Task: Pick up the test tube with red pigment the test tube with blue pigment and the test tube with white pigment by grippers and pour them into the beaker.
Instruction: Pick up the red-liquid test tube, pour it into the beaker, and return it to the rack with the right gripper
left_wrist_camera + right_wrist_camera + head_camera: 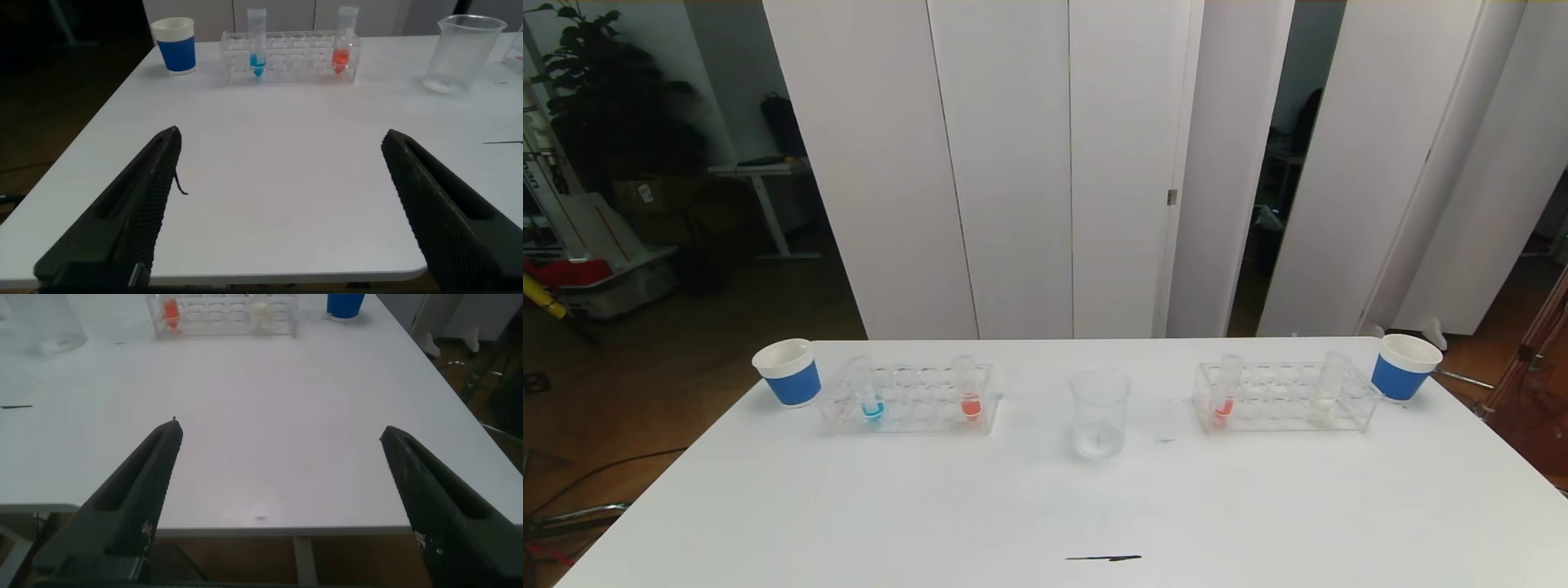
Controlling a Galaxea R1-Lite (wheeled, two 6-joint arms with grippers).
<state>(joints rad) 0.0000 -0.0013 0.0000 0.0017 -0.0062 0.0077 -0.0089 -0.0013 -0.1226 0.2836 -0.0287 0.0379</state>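
I have both arms held back at the near edge of the table point(768, 506), out of the head view; each wrist camera shows its own fingers spread wide with nothing between them, the left gripper point(282, 212) on my left side and the right gripper point(282, 506) on my right. The beaker point(1100, 415) stands upright in the middle, between 2 clear racks, and looks empty or nearly so, so I judge no pouring has been done. In the left rack point(907, 398) the blue tube point(868, 390) sits toward the outer end and a red tube point(969, 388) toward the beaker end. In the right rack point(1284, 398) a second red tube point(1225, 392) sits at the beaker end and the white tube point(1327, 389) toward the outer end. 1 blue cup point(788, 372) stands just beside the outer end of the left rack, another cup point(1403, 367) beside the right rack. My worries from here: the tubes are slim, clear and smooth, so a grip set too high or off-centre could let 1 slip or tilt in its hole; lifting at a slant could drag the light rack along or tip it. With 2 red tubes, I could pick the wrong arm for the reach. The beaker is light, so a tube knocking its rim could shove it or spill pigment on the table. Both arms converging on it could collide.
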